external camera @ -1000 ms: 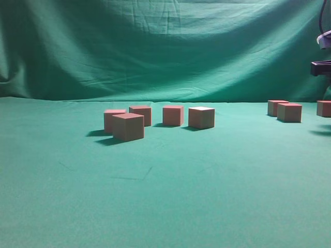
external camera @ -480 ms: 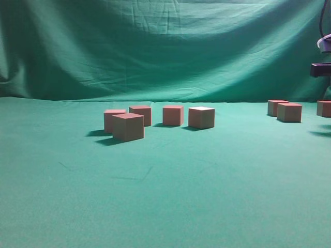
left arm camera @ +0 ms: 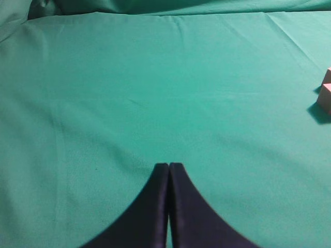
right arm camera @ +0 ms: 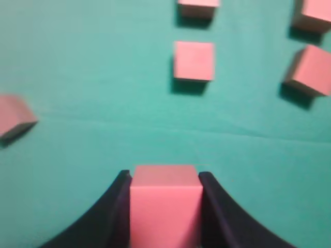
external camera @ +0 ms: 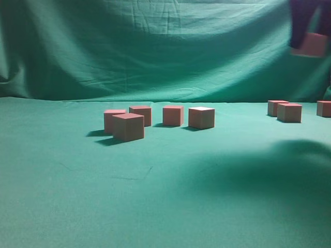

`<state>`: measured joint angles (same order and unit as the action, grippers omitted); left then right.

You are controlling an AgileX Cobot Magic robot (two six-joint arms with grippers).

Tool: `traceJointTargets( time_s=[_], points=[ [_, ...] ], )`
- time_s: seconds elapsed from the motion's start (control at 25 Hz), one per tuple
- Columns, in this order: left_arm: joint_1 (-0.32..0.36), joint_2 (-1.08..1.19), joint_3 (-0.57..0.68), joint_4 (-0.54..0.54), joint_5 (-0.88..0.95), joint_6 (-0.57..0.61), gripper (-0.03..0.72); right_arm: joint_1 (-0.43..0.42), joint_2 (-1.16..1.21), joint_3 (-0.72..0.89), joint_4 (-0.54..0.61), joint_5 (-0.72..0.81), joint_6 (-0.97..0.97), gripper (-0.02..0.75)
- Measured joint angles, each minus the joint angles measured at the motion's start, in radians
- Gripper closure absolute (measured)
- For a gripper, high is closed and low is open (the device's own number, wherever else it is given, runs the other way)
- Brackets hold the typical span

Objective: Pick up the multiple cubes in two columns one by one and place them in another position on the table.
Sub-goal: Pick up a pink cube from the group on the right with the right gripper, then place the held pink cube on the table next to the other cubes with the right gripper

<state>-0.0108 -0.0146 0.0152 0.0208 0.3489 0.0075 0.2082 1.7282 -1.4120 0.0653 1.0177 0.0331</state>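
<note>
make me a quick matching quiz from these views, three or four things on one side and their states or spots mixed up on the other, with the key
Things:
1. left gripper
2. right gripper
3. held cube
4. white-topped cube

States:
A. resting on the table, right end of the middle cluster
B. shut, holding nothing
C. lifted high above the cloth
D. clamped around a block

Pairs: 1-B, 2-D, 3-C, 4-A

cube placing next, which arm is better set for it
Right. The right gripper already grips a cube above the table, while the left gripper is shut and empty.
</note>
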Motion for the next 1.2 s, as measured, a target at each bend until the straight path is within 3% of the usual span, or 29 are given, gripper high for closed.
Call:
traceJointTargets(
  time_s=[0.32, 0.56, 0.76, 1.2],
  points=[
    [0.000, 0.000, 0.000, 0.000, 0.000, 0.000, 0.688, 0.336, -0.008, 0.000, 0.015, -0.009, -0.108, 0.460],
    [0.000, 0.000, 0.000, 0.000, 0.000, 0.000, 0.688, 0.504, 0.074, 0.000, 0.017, -0.029, -0.281, 0.460],
    [0.000, 0.000, 0.000, 0.000, 0.000, 0.000, 0.688, 0.554, 0.152, 0.000, 0.005, -0.039, -0.343, 0.460],
    [0.000, 0.000, 0.000, 0.000, 0.000, 0.000, 0.688, 0.556, 0.249, -0.030, -0.074, -0.073, -0.348, 0.460]
  ],
)
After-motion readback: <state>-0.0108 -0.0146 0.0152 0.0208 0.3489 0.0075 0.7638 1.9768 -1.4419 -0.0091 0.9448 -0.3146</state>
